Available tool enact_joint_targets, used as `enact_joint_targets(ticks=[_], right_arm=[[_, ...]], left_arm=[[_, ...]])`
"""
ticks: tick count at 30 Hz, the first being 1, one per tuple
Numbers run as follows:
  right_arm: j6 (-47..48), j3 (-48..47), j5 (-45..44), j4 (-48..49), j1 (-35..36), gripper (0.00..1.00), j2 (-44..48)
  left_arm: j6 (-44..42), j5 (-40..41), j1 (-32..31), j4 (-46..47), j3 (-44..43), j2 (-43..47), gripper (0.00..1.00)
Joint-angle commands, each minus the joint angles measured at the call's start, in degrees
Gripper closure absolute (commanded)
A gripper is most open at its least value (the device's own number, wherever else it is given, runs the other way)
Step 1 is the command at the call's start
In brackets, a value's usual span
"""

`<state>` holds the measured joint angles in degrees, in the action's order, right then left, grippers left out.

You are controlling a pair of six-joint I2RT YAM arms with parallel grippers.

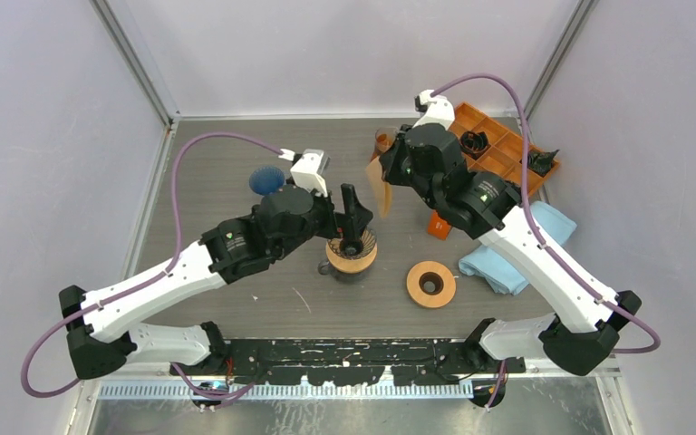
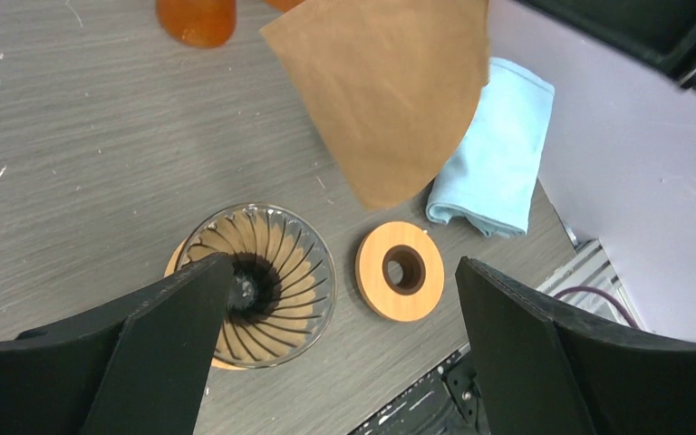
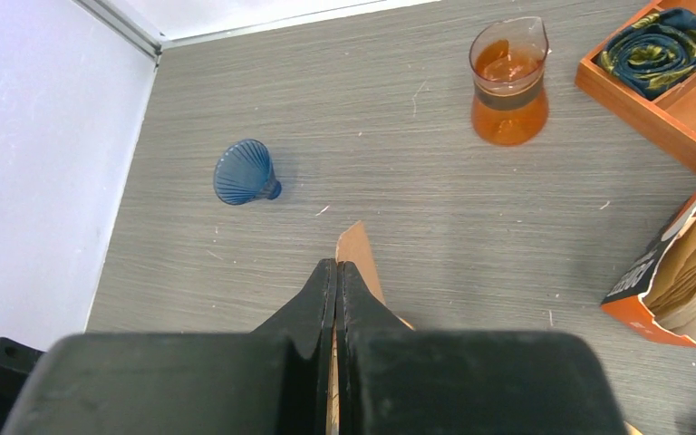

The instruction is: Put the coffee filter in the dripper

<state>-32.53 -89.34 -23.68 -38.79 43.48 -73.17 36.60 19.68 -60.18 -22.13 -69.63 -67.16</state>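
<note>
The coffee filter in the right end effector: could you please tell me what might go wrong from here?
The coffee filter hangs flat, pinched at one edge by the right end effector; it may enter the dripper folded rather than opened into a cone.
The left end effector is open with one finger over the dripper's rim, so the filter could snag on it.
The filter hangs beside the dripper, not above it; released now, it would likely miss.

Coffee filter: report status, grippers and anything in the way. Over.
Right gripper shut on coffee filter, held aloft short of dripper. Left gripper open, hovering over dripper. Dripper empty; left arm overhangs its rim, may block.
</note>
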Motion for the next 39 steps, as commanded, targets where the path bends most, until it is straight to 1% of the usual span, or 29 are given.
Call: enact_joint_targets(ticks=[1, 5, 8, 12, 13, 15, 18, 22, 24, 29, 35, 39], right_arm=[[-1.9, -0.14, -6.72, 3.45, 3.44, 0.99, 1.2], [-1.99, -0.15, -9.46, 3.53, 5.8, 0.99, 1.57], [-2.17, 0.82, -9.83, 4.71, 6.58, 0.99, 2.3], [-2.28, 0.86, -10.48, 4.88, 7.12, 0.99, 2.62], [-2.21, 0.76, -10.46, 4.9, 7.1, 0.99, 2.59], [-1.96, 0.75, -10.31, 5.09, 7.12, 1.0, 2.63], [-1.91, 0.73, -10.09, 5.37, 7.14, 0.99, 2.67], [-1.8, 0.84, -10.07, 5.69, 7.14, 0.99, 2.76], [-1.73, 1.14, -9.79, 6.26, 7.14, 0.99, 2.83], [-1.75, 1.26, -9.52, 6.63, 7.14, 0.99, 2.35], [-1.84, 1.32, -9.12, 6.95, 7.14, 0.99, 2.05], [-1.98, 1.22, -8.76, 6.96, 7.12, 0.99, 2.0]], left_arm=[[-1.92, 9.1, -2.29, 6.83, -3.77, -1.55, 0.03], [-3.93, 12.52, -4.67, 10.41, -4.07, -3.26, 0.03], [-4.96, 15.73, -5.96, 11.18, -4.65, -4.63, 0.04], [-6.89, 20.34, -6.98, 12.35, -4.73, -5.16, 0.06], [-7.33, 21.33, -7.07, 12.71, -4.71, -6.78, 0.06], [-8.46, 22.63, -7.35, 13.6, -4.53, -7.23, 0.08], [-10.08, 23.41, -7.6, 14.85, -4.2, -7.43, 0.12], [-11.05, 24.61, -7.58, 14.92, -4.21, -8.45, 0.12], [-11.27, 25.1, -7.59, 15.17, -4.2, -8.77, 0.15], [-11.67, 24.23, -7.59, 16.64, -4.08, -8.98, 0.15], [-13.91, 26.65, -7.56, 17.26, -3.85, -9.26, 0.15], [-15.97, 28.24, -7.62, 18.45, -3.39, -9.14, 0.17]])
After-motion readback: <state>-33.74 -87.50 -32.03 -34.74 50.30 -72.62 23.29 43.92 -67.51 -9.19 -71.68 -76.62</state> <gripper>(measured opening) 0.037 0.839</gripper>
